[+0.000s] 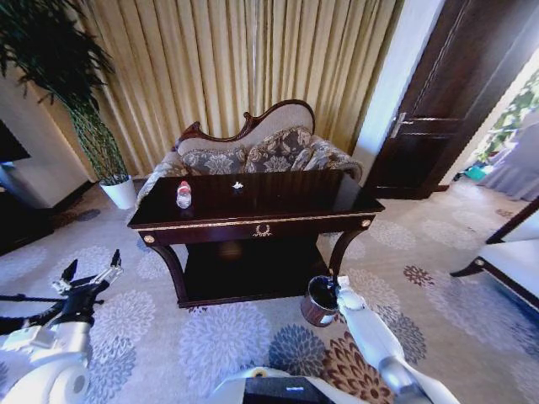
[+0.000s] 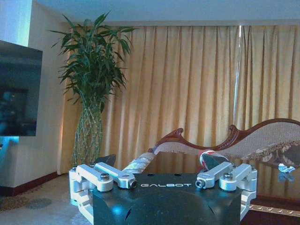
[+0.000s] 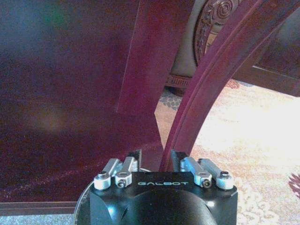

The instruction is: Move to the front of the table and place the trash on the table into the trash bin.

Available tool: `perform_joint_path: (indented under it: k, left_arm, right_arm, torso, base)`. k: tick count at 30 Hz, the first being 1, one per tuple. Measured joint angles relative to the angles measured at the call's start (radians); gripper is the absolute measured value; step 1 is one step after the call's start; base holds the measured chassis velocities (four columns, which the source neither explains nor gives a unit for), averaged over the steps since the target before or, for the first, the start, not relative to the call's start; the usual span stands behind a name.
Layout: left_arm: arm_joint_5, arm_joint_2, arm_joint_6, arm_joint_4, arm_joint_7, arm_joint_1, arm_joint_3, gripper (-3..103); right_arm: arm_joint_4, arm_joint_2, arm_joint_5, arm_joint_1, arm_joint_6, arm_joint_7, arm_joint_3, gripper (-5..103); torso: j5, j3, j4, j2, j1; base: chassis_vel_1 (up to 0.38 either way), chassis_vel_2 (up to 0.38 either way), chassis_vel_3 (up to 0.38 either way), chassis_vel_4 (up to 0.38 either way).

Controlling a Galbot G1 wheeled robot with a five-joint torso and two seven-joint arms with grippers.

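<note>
Head view shows the robot's two arms closest to us, low down. The left gripper (image 1: 91,276) is on the left side, held out over the carpet, and its dark fingers are spread wide with nothing in them. The left wrist view shows the same thing: the left gripper (image 2: 159,164) is spread apart and holds nothing, and it looks level across at the table top.

The right arm reaches forward and down. The right gripper (image 1: 337,286) is right at the trash bin (image 1: 320,300), which stands on the carpet by the table's right front leg. In the right wrist view the right gripper (image 3: 155,157) has its fingers close together by the curved table leg, with a bit of the bin's shiny rim just under it. I think nothing is between them, but I cannot tell for sure.

A little farther is the table (image 1: 253,225). On its top, near the left end, stands the small bottle (image 1: 184,194), upright with its red cap up. Near the middle back lies a white paper scrap (image 1: 237,185).

The bottle is up and ahead of the left gripper, a bit to its right. The left arm looks nearer to it than the right arm. The scrap lies about between the two arms.
</note>
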Motion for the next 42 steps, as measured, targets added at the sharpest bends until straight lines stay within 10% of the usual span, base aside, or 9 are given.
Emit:
perform_joint_path:
  k: [18,42]
  left_arm:
    - [0.003,0.002,0.002,-0.004,0.002,-0.005,0.006,100]
    - [0.005,0.004,0.004,0.002,0.003,-0.013,0.014,100]
  right_arm:
    - [0.019,-0.007,0.024,-0.009,-0.002,0.001,0.007,99]
    - [0.023,-0.001,0.029,-0.012,-0.004,0.002,0.007,100]
  torso:
    - [-0.0001,0.0,0.0001,0.0,0.0]
    - [-0.0001,0.0,0.0001,0.0,0.0]
  base:
    - [0.0,0.0,0.0,0.0]
    - [0.0,0.0,0.0,0.0]
